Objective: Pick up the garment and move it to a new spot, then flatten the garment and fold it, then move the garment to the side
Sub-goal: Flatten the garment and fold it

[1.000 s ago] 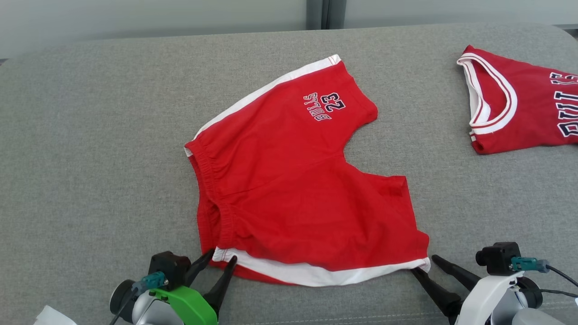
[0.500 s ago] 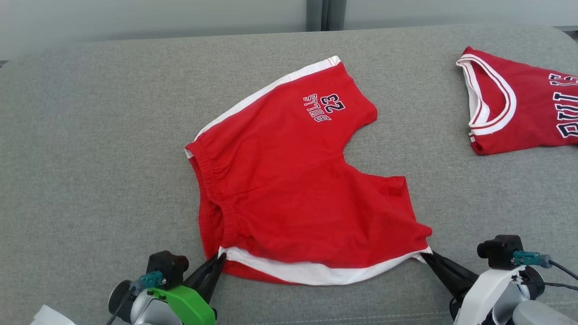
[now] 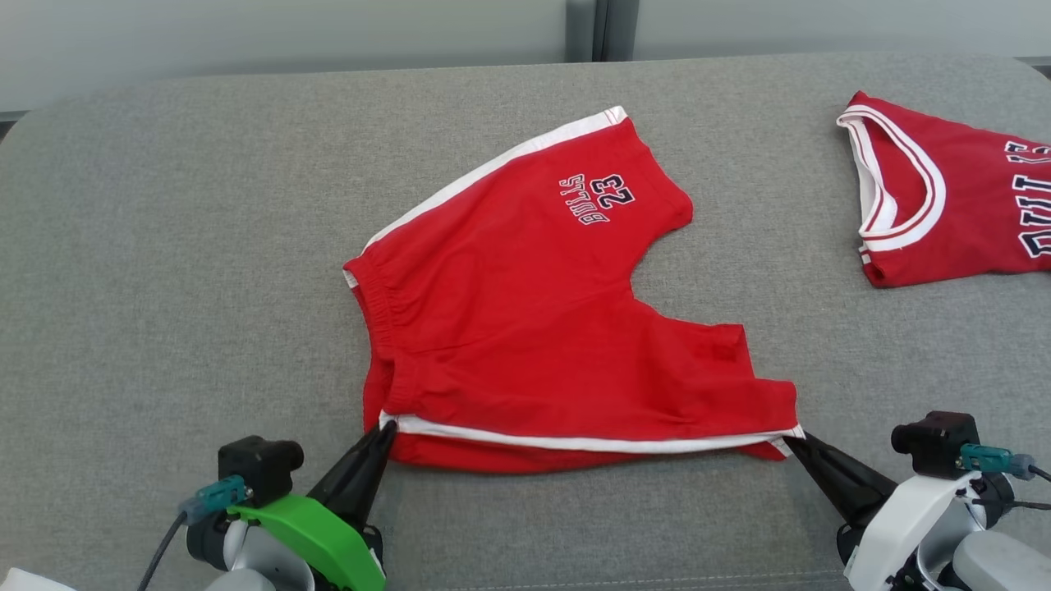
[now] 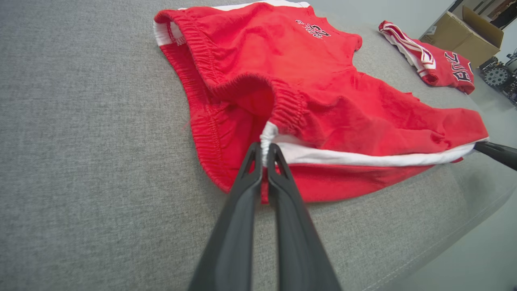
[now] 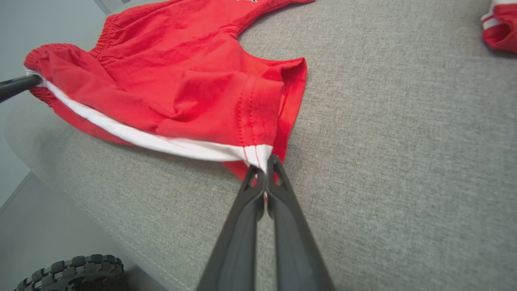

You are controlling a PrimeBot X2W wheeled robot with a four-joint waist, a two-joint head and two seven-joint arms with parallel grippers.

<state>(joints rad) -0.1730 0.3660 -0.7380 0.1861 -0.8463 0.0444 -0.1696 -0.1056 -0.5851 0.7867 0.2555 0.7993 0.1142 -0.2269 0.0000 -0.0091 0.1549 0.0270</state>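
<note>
Head view shows a pair of red knit shorts with white side stripes (image 3: 558, 328) spread at the centre of the grey woven fabric surface (image 3: 164, 246). The left end effector (image 3: 384, 428) is clenched on the waistband corner at the shorts' 7 o'clock point. The right end effector (image 3: 791, 442) is clenched on the hem corner at their 4 o'clock point. The near white-striped edge is drawn taut between the two grips, its long axis running 9 o'clock to 3 o'clock. The rest of the cloth lies toward 12 o'clock from both end effectors, with the far leg pointing to 1 o'clock. A red jersey with white neck trim (image 3: 944, 205) rests well apart at 2 o'clock. The fold is judged to be in hand. The held edge would be carried toward 12 o'clock over the far leg, both arms level so that the edge is not skewed.
</note>
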